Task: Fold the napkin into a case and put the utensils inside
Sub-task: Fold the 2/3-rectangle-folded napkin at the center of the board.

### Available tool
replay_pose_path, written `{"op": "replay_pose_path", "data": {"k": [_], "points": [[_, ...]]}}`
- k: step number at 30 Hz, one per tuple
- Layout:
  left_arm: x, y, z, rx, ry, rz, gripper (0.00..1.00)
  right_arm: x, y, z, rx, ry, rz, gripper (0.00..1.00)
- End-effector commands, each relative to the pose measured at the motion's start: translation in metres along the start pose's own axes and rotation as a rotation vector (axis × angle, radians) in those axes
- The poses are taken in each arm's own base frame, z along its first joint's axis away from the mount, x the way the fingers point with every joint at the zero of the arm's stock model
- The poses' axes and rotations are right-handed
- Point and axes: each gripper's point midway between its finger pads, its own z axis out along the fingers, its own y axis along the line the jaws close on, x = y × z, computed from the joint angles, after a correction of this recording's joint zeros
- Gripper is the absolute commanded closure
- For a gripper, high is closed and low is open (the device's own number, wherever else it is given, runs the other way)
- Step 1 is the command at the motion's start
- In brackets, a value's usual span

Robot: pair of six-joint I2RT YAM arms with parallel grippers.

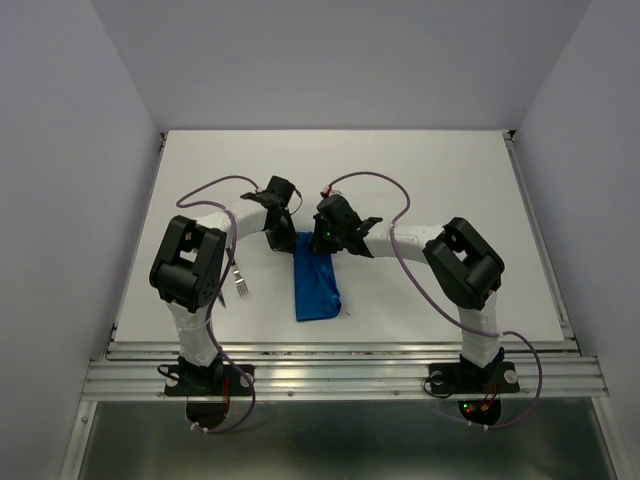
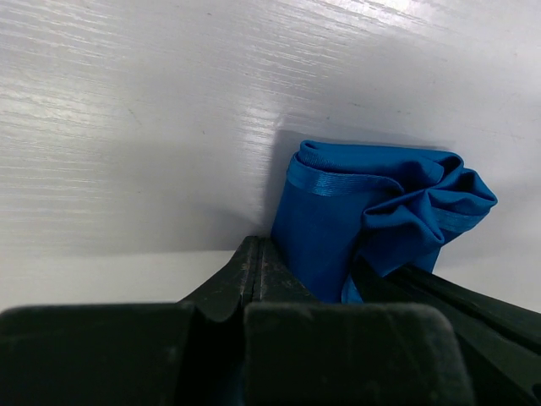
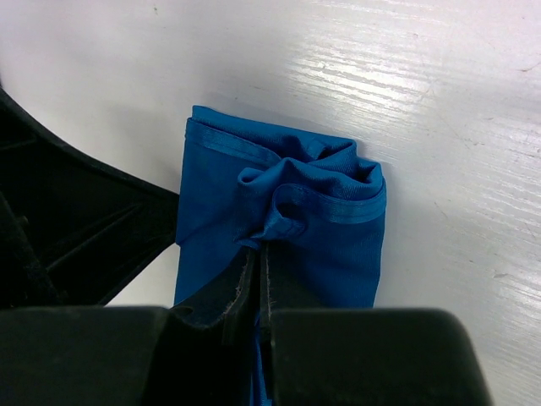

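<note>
The bright blue napkin (image 1: 317, 285) lies on the white table (image 1: 430, 180) as a narrow folded strip running toward the near edge. Its far end is bunched and creased (image 3: 287, 194). My right gripper (image 3: 259, 250) is shut on that bunched end, with blue cloth showing between its fingers. My left gripper (image 2: 257, 245) is shut with blue cloth between its jaws, and the napkin's folded end (image 2: 363, 211) is just to its right. The two grippers (image 1: 283, 238) (image 1: 322, 240) meet over the strip's far end. The utensils (image 1: 240, 287) lie left of the napkin, partly hidden by the left arm.
The left arm's elbow (image 1: 188, 265) hangs over the table's near-left part beside the utensils. The right arm's elbow (image 1: 465, 265) stands at the near right. Purple cables (image 1: 400, 255) loop off both arms. A metal rail (image 1: 340, 372) borders the near edge.
</note>
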Motion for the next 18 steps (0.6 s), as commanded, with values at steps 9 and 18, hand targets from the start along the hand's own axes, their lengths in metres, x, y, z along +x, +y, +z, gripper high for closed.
{"op": "replay_pose_path", "data": {"k": [9,18], "points": [[0.006,-0.002,0.005,-0.015,0.022,0.004,1.0,-0.038,0.034,-0.022,-0.069,-0.085,-0.014,0.99],[0.005,-0.002,0.007,-0.019,0.023,0.006,1.0,-0.038,0.044,-0.021,-0.091,-0.079,-0.015,0.99]]}}
